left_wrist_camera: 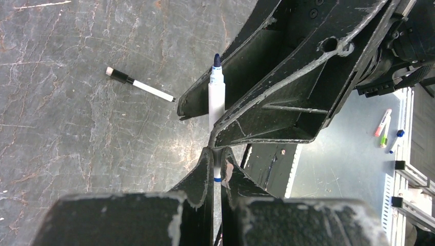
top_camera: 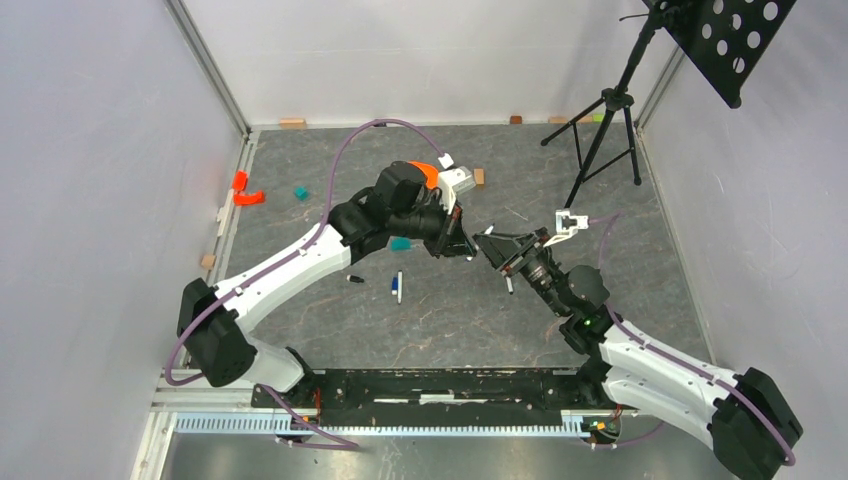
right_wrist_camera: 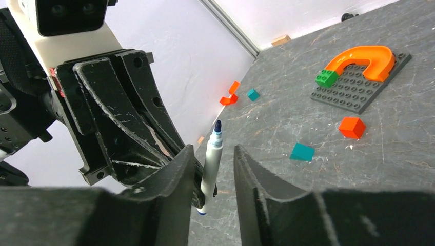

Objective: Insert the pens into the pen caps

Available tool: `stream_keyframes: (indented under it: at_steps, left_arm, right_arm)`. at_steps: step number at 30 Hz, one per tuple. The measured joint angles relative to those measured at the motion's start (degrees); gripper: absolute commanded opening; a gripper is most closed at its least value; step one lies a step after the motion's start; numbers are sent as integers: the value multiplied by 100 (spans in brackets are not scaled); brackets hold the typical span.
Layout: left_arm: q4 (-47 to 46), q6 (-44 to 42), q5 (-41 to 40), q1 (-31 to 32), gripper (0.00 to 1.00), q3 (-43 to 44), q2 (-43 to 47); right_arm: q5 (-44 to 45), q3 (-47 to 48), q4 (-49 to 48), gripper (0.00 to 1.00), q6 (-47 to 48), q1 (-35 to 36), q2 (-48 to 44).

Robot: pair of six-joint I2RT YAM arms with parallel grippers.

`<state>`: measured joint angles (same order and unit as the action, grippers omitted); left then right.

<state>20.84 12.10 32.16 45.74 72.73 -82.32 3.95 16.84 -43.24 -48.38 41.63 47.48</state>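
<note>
My left gripper (left_wrist_camera: pixel 218 154) is shut on the lower end of a white pen (left_wrist_camera: pixel 216 100) with a blue tip and holds it tilted well over above the table. My right gripper (right_wrist_camera: pixel 213 154) is open, with its fingers on either side of that same pen (right_wrist_camera: pixel 211 159) and apart from it. In the top view the two grippers meet tip to tip, left (top_camera: pixel 467 250) and right (top_camera: pixel 488 243). A second white pen (top_camera: pixel 399 287) with a blue end and a small black cap (top_camera: pixel 355 279) lie on the table. Another white pen (left_wrist_camera: pixel 141 84) with a black section lies flat.
An orange arch on a dark baseplate (right_wrist_camera: pixel 354 84), a red brick (right_wrist_camera: pixel 352 127) and a teal brick (right_wrist_camera: pixel 302 152) sit behind the grippers. Red bricks (top_camera: pixel 245 190) lie by the left wall. A black tripod (top_camera: pixel 605 130) stands at the back right.
</note>
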Motion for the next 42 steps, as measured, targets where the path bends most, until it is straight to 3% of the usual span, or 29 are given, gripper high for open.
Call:
stream_keyframes:
  at_steps: [3, 6, 7, 10, 11, 12, 15, 24, 29, 36, 40, 42]
  left_arm:
    - [-2, -2, 0, 11, 3, 0, 0]
    - [-2, -4, 4, 13, 3, 0, 0]
    - [-11, -4, 17, 15, 9, 0, 0]
    - [-31, -26, 35, 13, 77, -2, 0]
    - [-39, -31, 33, 15, 93, -7, 0]
    - [-44, -37, 31, 15, 98, -17, 9]
    - [-37, -44, 7, 15, 97, -85, 72]
    - [-125, -66, 278, 15, 76, -146, 151]
    - [-428, -59, 584, 26, 67, -341, 210]
    - [-695, -7, 699, 42, 47, -452, 310]
    - [-789, 15, 638, 48, 44, -468, 334]
    - [-813, 35, 570, 52, 35, -468, 337]
  right_arm:
    - [11, 0, -42, 22, -24, 50, 42]
    - [15, 0, -74, 0, -59, 68, 55]
    - [17, 0, -96, 0, -66, 74, 57]
    - [26, -2, -85, 0, -87, 76, 42]
    - [46, -2, -79, 0, -68, 76, 20]
    - [79, -2, -37, 0, -44, 76, -26]
    - [236, 33, 227, 0, 68, 76, -280]
    - [518, 400, 734, 0, 168, 76, -914]
    - [378, 398, 730, 0, 13, 76, -828]
    - [203, 393, 680, 0, -136, 114, -684]
    - [120, 393, 610, 0, -195, 153, -619]
    - [90, 391, 533, 0, -240, 190, -551]
